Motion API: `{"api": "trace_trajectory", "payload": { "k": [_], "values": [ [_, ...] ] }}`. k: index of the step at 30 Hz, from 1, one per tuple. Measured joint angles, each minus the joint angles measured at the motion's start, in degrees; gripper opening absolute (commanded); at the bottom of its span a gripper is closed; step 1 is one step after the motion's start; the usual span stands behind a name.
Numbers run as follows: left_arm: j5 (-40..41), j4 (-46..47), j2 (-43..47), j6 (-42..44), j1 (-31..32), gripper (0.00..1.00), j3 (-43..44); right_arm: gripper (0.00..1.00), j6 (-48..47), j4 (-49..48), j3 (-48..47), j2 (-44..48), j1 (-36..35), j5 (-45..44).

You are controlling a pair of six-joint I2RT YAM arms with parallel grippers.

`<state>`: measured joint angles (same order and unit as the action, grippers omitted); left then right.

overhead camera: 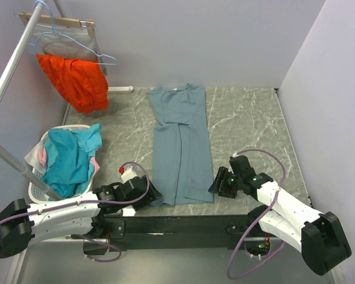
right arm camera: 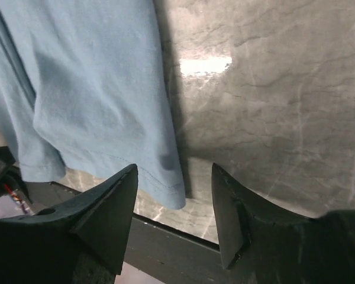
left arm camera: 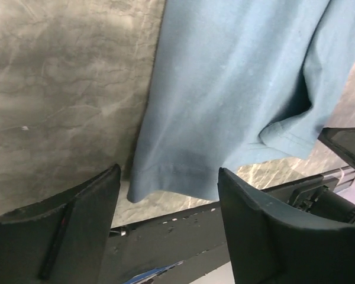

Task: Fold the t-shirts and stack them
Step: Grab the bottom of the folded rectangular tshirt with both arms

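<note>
One soft t-shirt (overhead camera: 181, 148) (narrow rectangle), marbled table (overhead camera: 248, 118).

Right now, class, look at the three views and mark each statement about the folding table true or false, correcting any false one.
1. The slate-blue t-shirt lies flat on the table with its sides folded in. True.
2. The left gripper is clamped on the hem. False: it is open, holding nothing.
3. The orange garment lies in the basket. False: it hangs at the back left.
4. The right gripper is open beside the shirt's near corner. True.
</note>
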<state>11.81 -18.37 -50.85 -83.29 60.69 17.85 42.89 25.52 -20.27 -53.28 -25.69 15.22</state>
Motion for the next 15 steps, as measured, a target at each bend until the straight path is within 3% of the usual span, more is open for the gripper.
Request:
{"api": "trace_trajectory", "payload": {
  "k": [4,7,8,10,11,12,15],
  "values": [
    [-0.5,1.6,-1.2,0.1,0.0,0.68,0.0,0.53,1.0,-3.0,1.1,-0.6,-0.3,2.1],
    [-1.4,3.9,-3.3,0.2,0.0,0.52,-0.1,0.43,1.9,-5.6,1.6,-2.2,-1.5,3.5],
    [-1.7,4.5,-4.2,0.1,0.0,0.40,-0.2,0.37,2.2,-6.2,1.7,-2.7,-2.0,3.8],
    [-2.1,5.4,-5.6,0.1,0.0,0.27,-0.1,0.26,2.7,-7.2,1.9,-3.5,-3.0,4.0],
    [-2.3,5.5,-6.3,0.2,0.0,0.02,-0.2,0.09,2.8,-7.6,2.1,-4.0,-3.4,4.1],
    [-2.5,5.9,-7.0,0.3,0.0,0.01,-0.1,0.00,3.0,-7.8,2.1,-4.4,-3.7,4.1],
    [-2.8,5.9,-8.0,0.8,0.1,0.01,0.3,0.00,3.4,-8.4,2.2,-5.4,-4.2,3.9]
  ]
}}
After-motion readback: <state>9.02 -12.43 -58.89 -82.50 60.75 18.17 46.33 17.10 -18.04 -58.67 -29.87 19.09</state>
